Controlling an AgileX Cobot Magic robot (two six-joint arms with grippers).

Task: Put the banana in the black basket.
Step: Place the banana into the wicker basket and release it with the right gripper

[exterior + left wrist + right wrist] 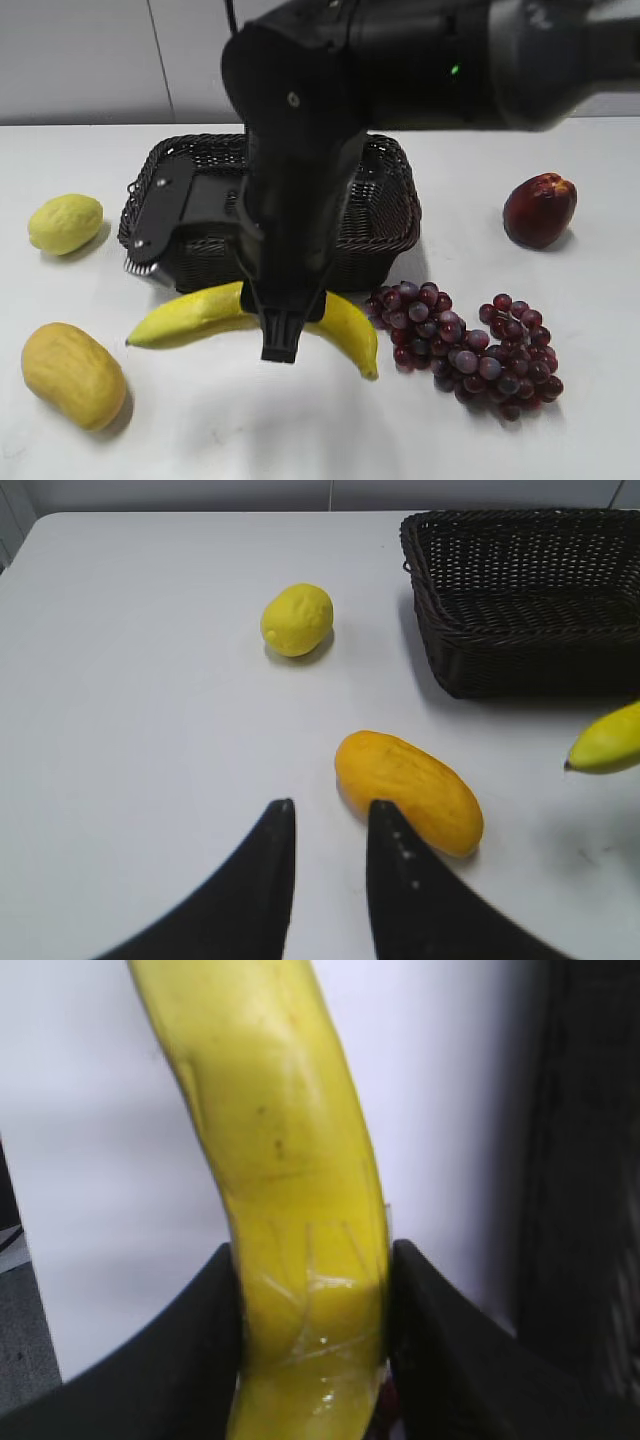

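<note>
I'm clamping the right gripper (pixel 312 1290) on the banana (pixel 200 310) at mid-length, held in the air in front of the basket (pixel 390 215), and I'm wanting a straight lift clearing the rim; left gripper (pixel 325 820) hanging open, empty.

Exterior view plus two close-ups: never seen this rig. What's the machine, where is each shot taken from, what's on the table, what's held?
It is a two-armed robot with a pincer gripper on each arm. The exterior view faces the white table; the other two come from cameras on the wrists. On the table: a black basket, a lemon, a mango, grapes and a dark red fruit. The right gripper has its fingers against both sides of a banana, which is held above the table, not yet in the basket. The left gripper is open and empty, near the mango.
</note>
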